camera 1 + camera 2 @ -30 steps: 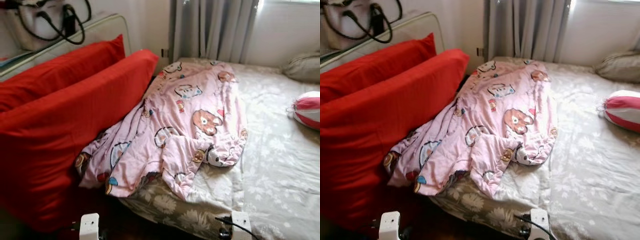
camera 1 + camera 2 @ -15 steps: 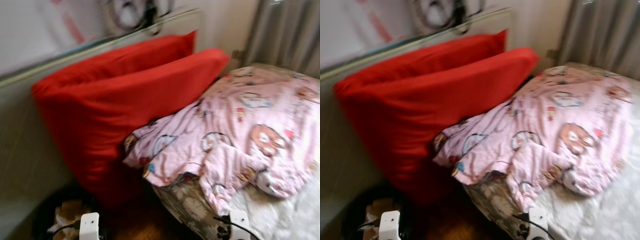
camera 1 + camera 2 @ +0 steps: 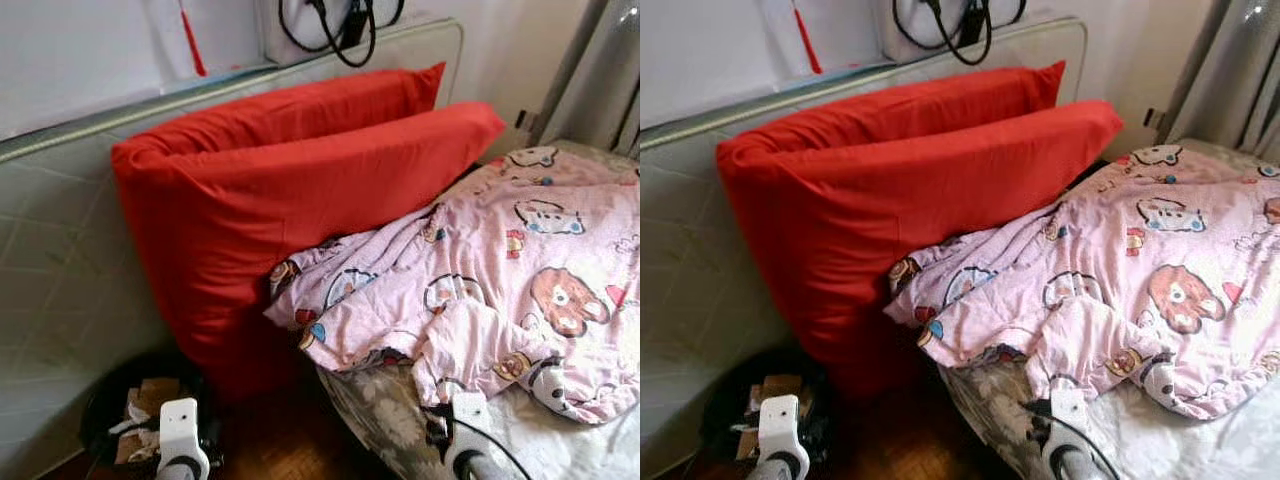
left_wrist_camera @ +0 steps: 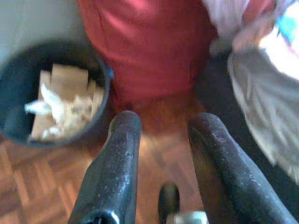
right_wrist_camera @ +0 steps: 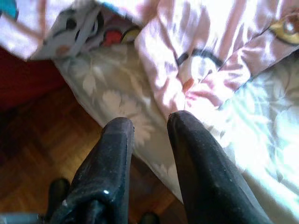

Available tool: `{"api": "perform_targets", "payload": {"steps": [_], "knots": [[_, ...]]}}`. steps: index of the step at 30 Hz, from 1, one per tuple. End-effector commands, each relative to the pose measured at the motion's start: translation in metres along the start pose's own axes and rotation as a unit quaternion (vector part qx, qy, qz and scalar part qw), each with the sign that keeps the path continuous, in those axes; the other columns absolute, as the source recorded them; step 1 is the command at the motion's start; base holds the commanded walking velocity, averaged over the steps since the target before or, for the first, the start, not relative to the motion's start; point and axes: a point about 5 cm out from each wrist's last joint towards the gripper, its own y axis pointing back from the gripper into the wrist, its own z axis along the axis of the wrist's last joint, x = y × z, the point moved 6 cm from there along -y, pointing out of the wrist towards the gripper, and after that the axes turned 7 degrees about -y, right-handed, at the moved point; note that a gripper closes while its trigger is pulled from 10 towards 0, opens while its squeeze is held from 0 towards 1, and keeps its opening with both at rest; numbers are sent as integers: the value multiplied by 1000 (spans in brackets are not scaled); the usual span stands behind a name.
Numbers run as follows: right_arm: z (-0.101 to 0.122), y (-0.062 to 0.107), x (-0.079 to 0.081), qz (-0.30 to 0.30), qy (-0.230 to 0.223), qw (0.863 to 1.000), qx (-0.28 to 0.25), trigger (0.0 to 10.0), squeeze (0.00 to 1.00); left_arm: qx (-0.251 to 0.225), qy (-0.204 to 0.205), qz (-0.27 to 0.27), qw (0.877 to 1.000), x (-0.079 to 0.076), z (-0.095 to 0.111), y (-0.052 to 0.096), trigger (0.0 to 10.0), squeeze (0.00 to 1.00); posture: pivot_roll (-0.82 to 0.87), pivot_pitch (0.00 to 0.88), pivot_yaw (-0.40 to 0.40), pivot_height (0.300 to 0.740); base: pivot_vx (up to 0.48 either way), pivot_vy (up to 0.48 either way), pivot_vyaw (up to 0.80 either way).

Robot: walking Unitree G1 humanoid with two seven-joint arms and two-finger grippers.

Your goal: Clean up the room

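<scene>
Pink cartoon-print quilt [image 3: 500, 290] crumpled on floral-sheet bed [image 3: 1200, 440], hem overhanging near corner. Right claw low at that corner, left claw near the black bin, both empty: left gripper [image 4: 161, 140] fingers apart, right gripper [image 5: 149, 123] narrowly apart. Risk: grabbing hem drags quilt onto wood floor [image 4: 159, 116], or snags sheet too.

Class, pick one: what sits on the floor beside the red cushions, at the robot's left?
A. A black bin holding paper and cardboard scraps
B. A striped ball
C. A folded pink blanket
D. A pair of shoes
A: the black bin stands on the wood floor beside the base of the red cushions, with pale paper and cardboard scraps inside it.
</scene>
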Motion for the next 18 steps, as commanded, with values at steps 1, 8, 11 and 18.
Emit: {"api": "perform_targets", "payload": {"steps": [1,8,11,18], "knots": [[11,-2,1,1,-9,1000,-20,10000,0,-15,3,4,1000,2,5,0,10000,0,45,0,9,733,0,0,0],[50,-4,6,14,-18,995,-94,10000,0,-79,15,21,997,8,25,3,10000,0,50,0,-9,733,0,0,0],[65,-3,9,21,-22,991,-127,10000,0,-112,13,23,993,9,38,6,10000,0,56,0,-11,733,0,0,0],[87,1,15,31,-36,982,-184,10000,0,-177,13,23,984,4,66,13,10000,0,59,0,-9,733,0,0,0]]}}
